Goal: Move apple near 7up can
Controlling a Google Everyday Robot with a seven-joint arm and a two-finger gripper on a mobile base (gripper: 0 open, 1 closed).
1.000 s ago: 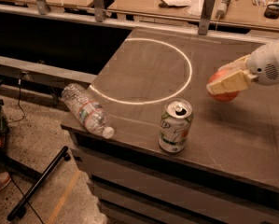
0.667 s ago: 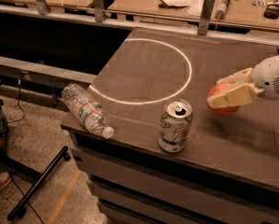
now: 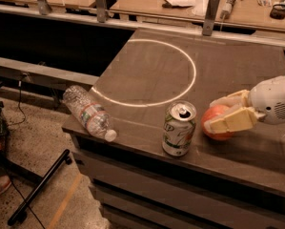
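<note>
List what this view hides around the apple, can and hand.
Camera view:
- apple: right side covered by the hand releasing it, right of the 7up can; contact with the table unclear.
- arm: cut off by the right edge.
- water bottle: label print blurred.

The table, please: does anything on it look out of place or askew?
The water bottle lies on its side at the front-left corner of the table. The 7up can stands upright; the claw is releasing the apple just right of it.
</note>
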